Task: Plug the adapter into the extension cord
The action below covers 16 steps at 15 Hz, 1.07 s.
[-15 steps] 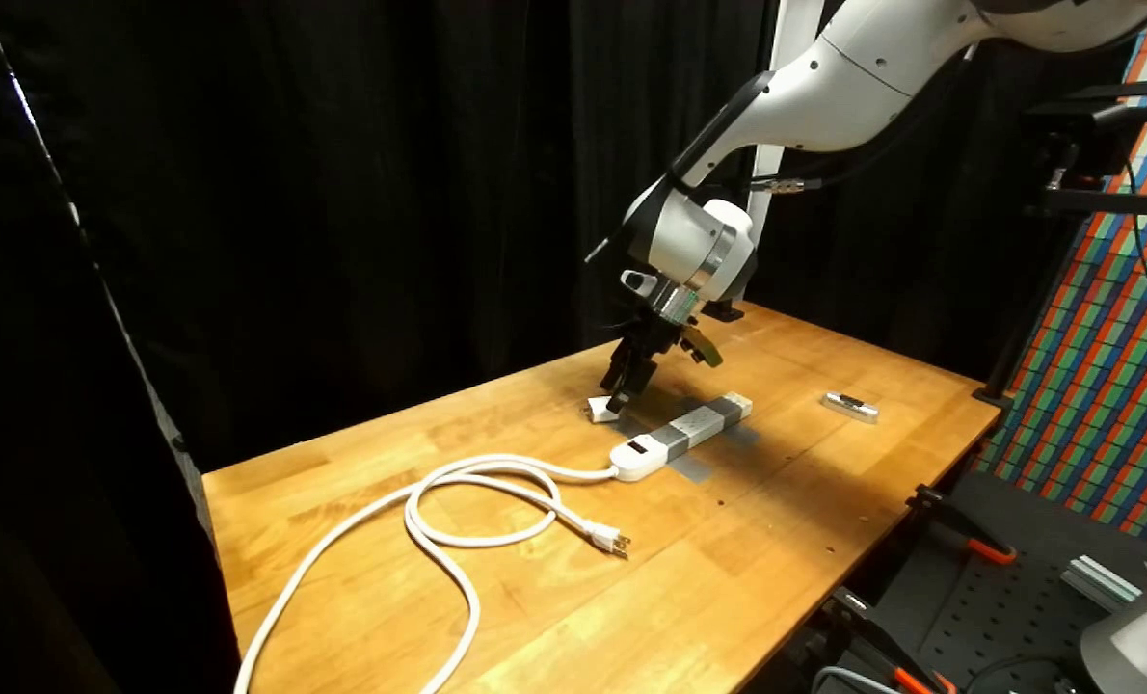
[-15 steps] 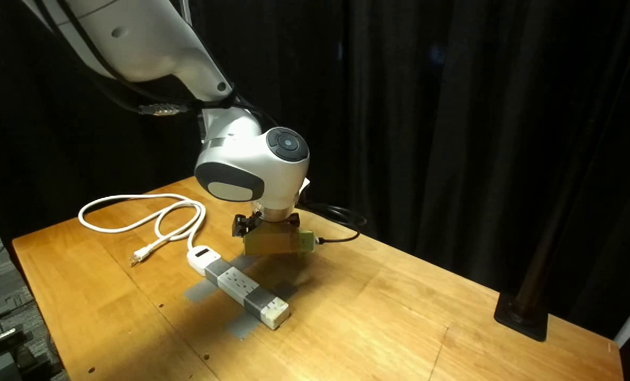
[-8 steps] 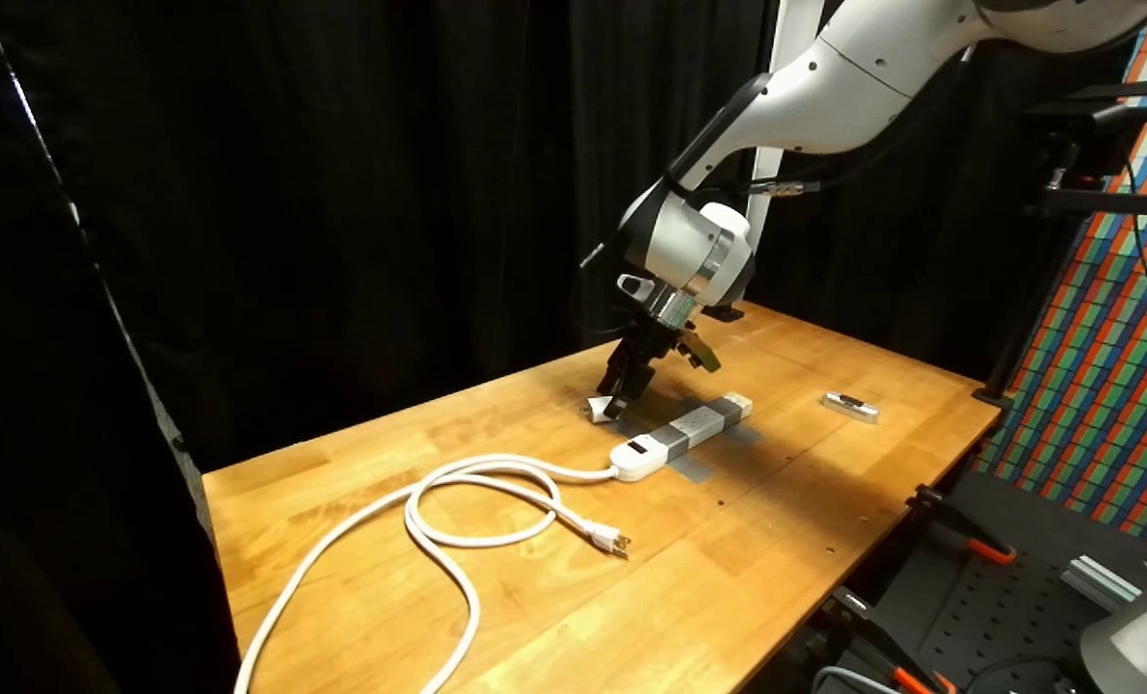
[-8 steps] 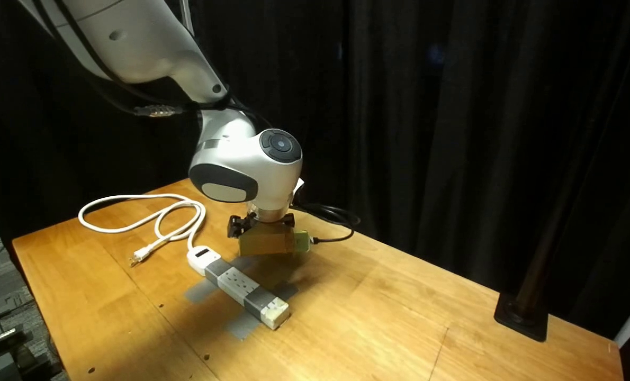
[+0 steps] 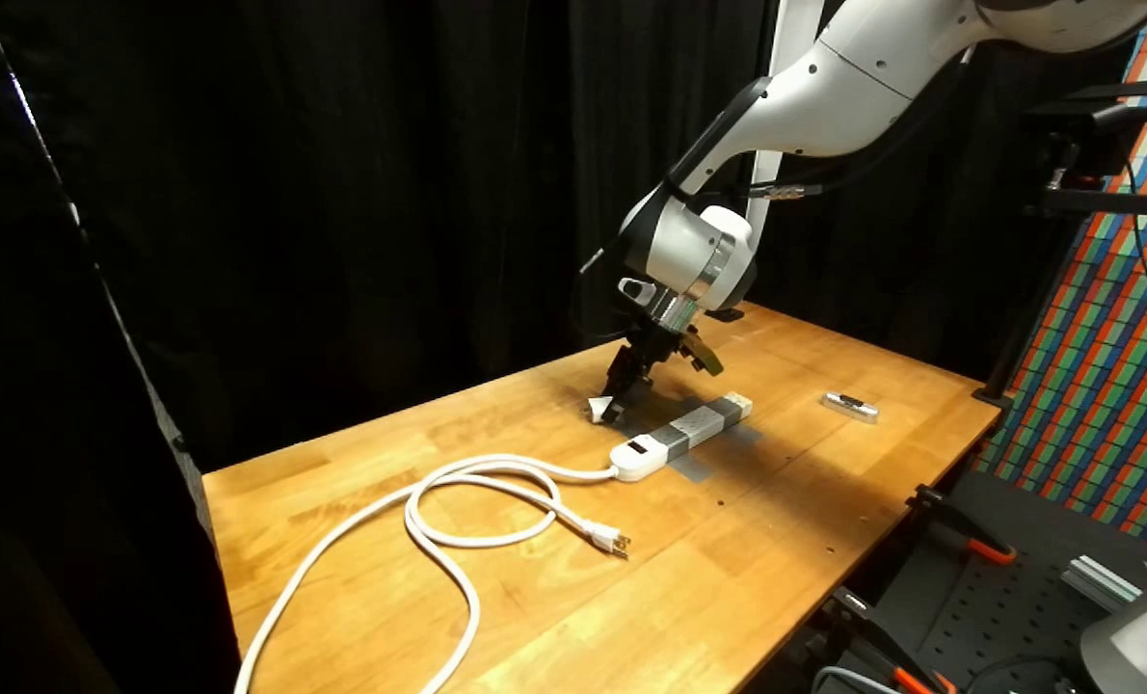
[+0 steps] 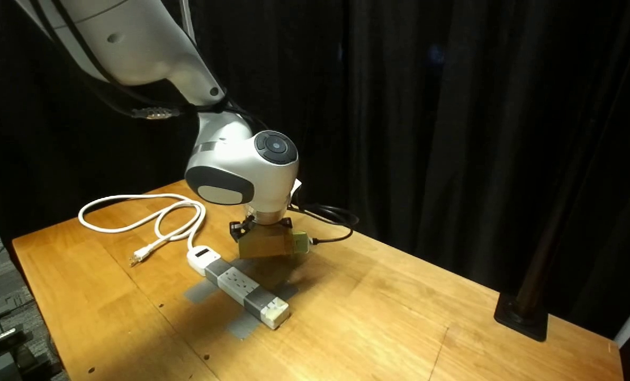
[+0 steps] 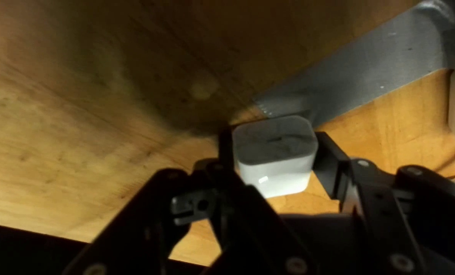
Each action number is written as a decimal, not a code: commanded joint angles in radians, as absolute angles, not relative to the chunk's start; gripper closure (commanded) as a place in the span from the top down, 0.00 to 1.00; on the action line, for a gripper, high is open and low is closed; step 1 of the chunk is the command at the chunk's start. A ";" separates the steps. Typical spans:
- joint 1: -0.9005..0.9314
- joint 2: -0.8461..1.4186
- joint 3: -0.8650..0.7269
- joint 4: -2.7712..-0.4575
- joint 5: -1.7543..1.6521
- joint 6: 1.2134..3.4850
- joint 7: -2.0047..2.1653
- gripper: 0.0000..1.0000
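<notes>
Just right of center in the wrist view you've got the adapter [image 7: 276,158], a white rounded block, and the claw [image 7: 274,152] is closing on it, black fingers [image 7: 329,164] to its left and right. Its upper face looks kinda gray in the shade. Strip of gray tape [image 7: 357,76] runs from right behind it toward the upper right corner, and most of the left half is wooden tabletop [image 7: 40,164]. Over in an exterior view, the robot arm [image 5: 824,96] slants in from the upper right, and the adapter is a tiny white wedge a bit right of center at the claw's tips. The extension cord [image 5: 639,458] lies diagonally just below and to the right of it, near but apart. Its cable [image 5: 482,544] loops around the lower left, with the plug [image 5: 606,536] below mid-frame. Small silver thing [image 5: 863,412] over on the right, too tiny to ID. Moving on, in an exterior view there's a yellowish box [image 6: 267,243] under the wrist, a bit below center, blocking the claw's tips and the adapter, while the extension cord's sockets [image 6: 236,280] face up lower down. Black curtain [image 6: 452,132] fills the back in both exterior views.
</notes>
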State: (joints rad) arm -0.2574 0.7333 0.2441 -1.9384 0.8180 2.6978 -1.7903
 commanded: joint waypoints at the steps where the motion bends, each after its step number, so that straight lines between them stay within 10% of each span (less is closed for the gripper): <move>1: -0.267 0.730 0.261 -1.951 0.829 2.734 -1.812 0.23; 16: -0.120 0.561 0.016 -1.951 0.300 2.642 -1.307 0.23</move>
State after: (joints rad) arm -0.1817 0.6576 0.0851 -1.9213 0.4746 2.6909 -1.4599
